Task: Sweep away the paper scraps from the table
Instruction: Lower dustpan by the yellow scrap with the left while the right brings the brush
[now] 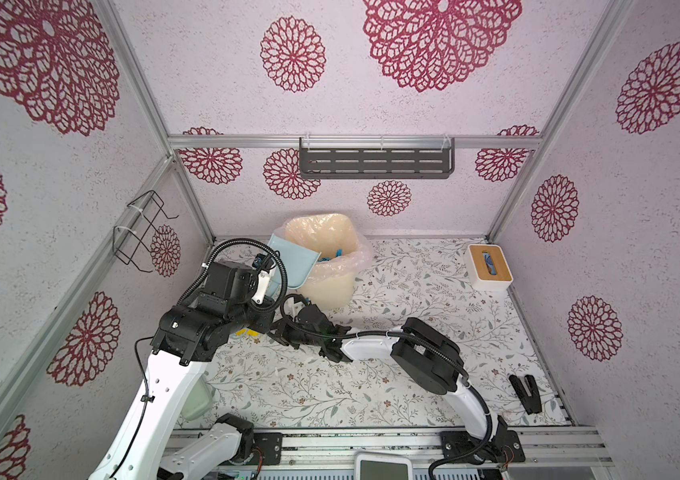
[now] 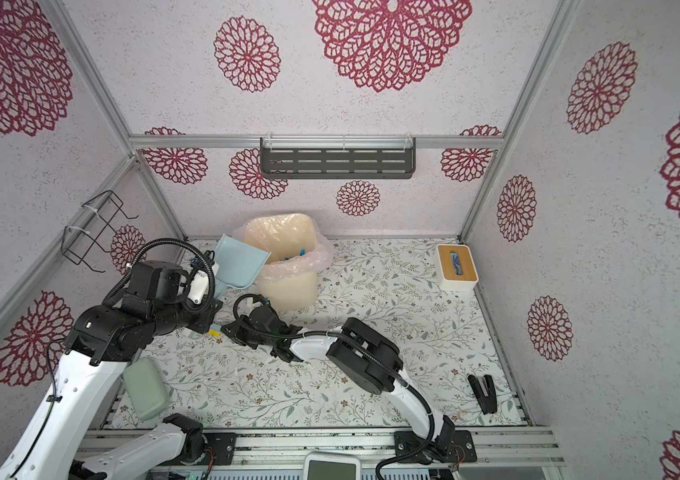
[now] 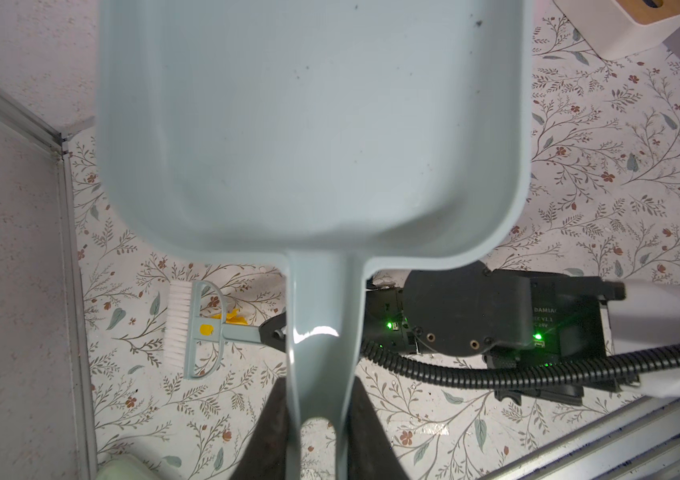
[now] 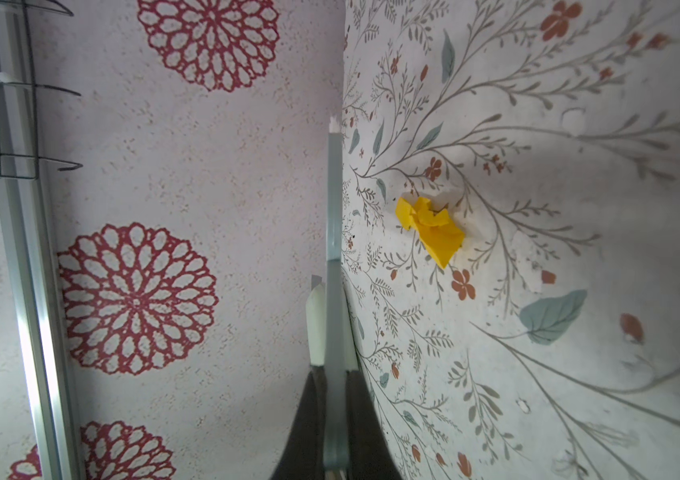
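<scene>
My left gripper [image 3: 317, 399] is shut on the handle of a pale blue dustpan [image 3: 309, 124], which hangs empty above the table [image 1: 413, 291] beside the bin [image 1: 330, 257]. Blue paper scraps [image 1: 336, 253] lie inside the bin. My right gripper [image 4: 335, 382] is shut on the handle of a small pale blue brush [image 3: 192, 328], whose white bristles rest low on the table near the left wall. One crumpled yellow paper scrap [image 4: 429, 228] lies on the table right beside the brush head; in both top views it peeks out as a yellow scrap [image 2: 214, 332] under my left arm.
A white tissue box [image 1: 489, 266] with a wooden lid stands at the back right. A black stapler [image 1: 527, 392] lies at the front right. A pale green case [image 2: 145, 388] sits at the front left. A wire rack [image 1: 138, 232] hangs on the left wall.
</scene>
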You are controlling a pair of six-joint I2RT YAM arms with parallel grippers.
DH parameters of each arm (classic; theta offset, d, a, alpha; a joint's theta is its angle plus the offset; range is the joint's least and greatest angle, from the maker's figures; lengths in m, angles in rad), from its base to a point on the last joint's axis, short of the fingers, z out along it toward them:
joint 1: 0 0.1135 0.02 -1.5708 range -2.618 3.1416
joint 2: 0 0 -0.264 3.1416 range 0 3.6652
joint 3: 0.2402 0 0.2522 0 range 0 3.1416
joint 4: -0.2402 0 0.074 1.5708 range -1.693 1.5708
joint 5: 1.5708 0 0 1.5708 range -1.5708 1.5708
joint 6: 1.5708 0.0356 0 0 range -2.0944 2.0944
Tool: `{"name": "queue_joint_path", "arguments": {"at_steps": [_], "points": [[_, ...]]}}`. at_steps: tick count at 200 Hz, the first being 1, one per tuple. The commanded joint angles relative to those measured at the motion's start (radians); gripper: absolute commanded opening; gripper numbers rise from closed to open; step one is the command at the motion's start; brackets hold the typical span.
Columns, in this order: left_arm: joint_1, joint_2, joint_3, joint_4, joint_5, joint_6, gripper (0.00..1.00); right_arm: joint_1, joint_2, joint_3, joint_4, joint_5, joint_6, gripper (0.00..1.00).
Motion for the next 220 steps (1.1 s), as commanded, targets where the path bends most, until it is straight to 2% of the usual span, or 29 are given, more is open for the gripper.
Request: {"name": "queue_joint_path", "arguments": {"at_steps": [1, 55, 89, 148, 176, 197, 220], "points": [[0.009, -0.017, 0.000, 0.007, 0.010, 0.013, 0.00, 0.005, 0.021, 0.073, -0.094, 0.050, 0.049, 0.00], [0.011, -0.014, 0.017, -0.008, 0.009, 0.009, 0.00, 0.002, 0.052, 0.134, -0.166, 0.059, 0.092, 0.00], [0.011, -0.001, 0.046, -0.018, 0.011, 0.004, 0.00, -0.017, -0.017, 0.032, -0.183, 0.018, 0.080, 0.00], [0.009, 0.016, 0.064, -0.012, 0.031, -0.013, 0.00, -0.058, -0.346, -0.448, -0.212, -0.001, 0.051, 0.00], [0.007, 0.022, 0.070, -0.012, 0.035, -0.017, 0.00, -0.070, -0.553, -0.645, -0.326, 0.009, 0.019, 0.00], [0.006, 0.027, 0.076, -0.014, 0.040, -0.020, 0.00, -0.074, -0.716, -0.732, -0.438, 0.042, 0.001, 0.00], [0.003, 0.030, 0.072, -0.011, 0.051, -0.026, 0.00, -0.075, -0.806, -0.691, -0.533, 0.053, -0.071, 0.00]]}}
